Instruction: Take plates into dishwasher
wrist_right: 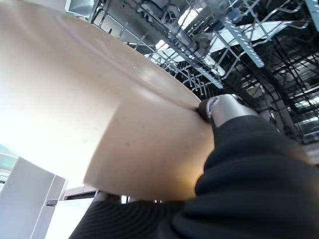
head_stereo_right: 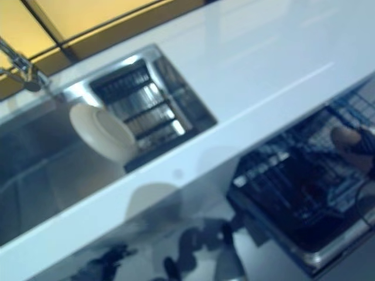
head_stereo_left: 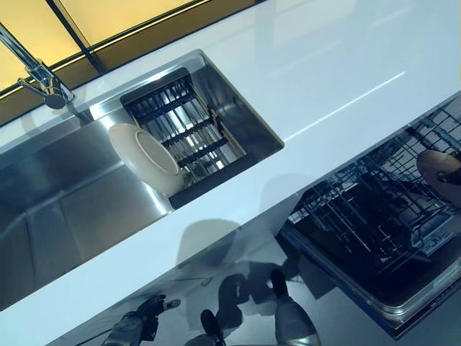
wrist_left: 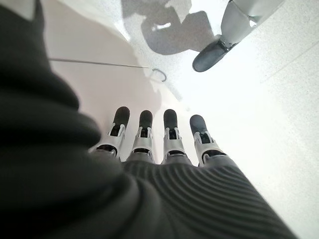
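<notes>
white counter [head_stereo_left: 338, 79], cream plate [wrist_right: 89, 114] pinched in right hand [wrist_right: 224, 112] over dishwasher rack [head_stereo_left: 374, 209]; left hand [wrist_left: 164, 144] straight-fingered

Bright glare, blurred right eye view

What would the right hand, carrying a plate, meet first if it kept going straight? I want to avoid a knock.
Probably the dishwasher rack wires; the right hand holds the plate above them, depth unclear.

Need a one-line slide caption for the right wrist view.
Right hand pinches a beige plate above the dishwasher rack.
</notes>
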Robot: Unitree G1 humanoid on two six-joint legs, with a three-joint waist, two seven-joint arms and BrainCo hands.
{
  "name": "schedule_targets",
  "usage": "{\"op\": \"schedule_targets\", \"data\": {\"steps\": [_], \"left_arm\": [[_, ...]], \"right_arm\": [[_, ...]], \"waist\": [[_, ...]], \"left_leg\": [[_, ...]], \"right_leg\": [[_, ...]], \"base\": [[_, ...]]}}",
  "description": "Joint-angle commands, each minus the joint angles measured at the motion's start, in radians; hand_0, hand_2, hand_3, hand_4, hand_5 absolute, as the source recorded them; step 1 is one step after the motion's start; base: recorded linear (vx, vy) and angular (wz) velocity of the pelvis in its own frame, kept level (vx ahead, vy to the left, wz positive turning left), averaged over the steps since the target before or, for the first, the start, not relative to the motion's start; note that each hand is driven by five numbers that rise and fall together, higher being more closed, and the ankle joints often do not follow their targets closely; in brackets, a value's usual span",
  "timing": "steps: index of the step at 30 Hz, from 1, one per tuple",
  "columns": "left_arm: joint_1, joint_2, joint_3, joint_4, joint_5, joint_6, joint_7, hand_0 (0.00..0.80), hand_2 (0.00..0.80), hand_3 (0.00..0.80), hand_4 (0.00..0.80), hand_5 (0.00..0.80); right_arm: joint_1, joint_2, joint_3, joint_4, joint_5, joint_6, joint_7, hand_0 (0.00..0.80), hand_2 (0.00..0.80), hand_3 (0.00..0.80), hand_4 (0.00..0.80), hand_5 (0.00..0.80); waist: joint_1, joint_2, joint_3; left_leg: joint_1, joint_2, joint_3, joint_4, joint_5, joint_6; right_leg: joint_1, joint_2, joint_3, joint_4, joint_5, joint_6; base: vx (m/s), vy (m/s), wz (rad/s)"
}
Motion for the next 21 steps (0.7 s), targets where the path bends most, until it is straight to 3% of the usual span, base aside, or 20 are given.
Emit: {"op": "schedule_targets", "data": {"steps": [1,9,21], "left_arm": [[-0.036,0.045,-0.018,0.010,0.028,-0.007,-0.006,0.000,0.000,0.000,0.000,0.000],[-0.053,0.040,-0.040,0.003,0.018,-0.008,0.002,0.000,0.000,0.000,0.000,0.000],[-0.086,0.030,-0.067,0.000,0.001,-0.005,0.015,0.000,0.000,0.000,0.000,0.000]], "right_arm": [[-0.081,0.042,0.043,0.063,-0.065,0.040,-0.071,0.800,0.800,0.800,0.800,0.800],[-0.142,0.075,0.095,0.143,-0.071,0.095,-0.126,0.800,0.800,0.800,0.800,0.800],[-0.216,0.105,0.138,0.251,-0.027,0.057,-0.162,0.800,0.800,0.800,0.800,0.800]], "waist": [[0.031,-0.084,-0.030],[0.045,-0.070,-0.017],[0.057,-0.025,0.028]], "left_leg": [[0.063,0.008,-0.020,-0.001,-0.038,0.015],[0.049,0.005,-0.031,-0.001,-0.035,0.014],[0.019,-0.004,-0.050,-0.001,-0.020,0.009]], "right_leg": [[-0.017,-0.058,-0.018,0.002,0.019,0.073],[-0.029,-0.063,-0.023,0.002,0.022,0.074],[-0.056,-0.080,-0.026,0.008,0.026,0.069]], "base": [[-0.012,-0.002,0.05],[-0.025,-0.019,0.04],[-0.022,-0.008,0.04]]}}
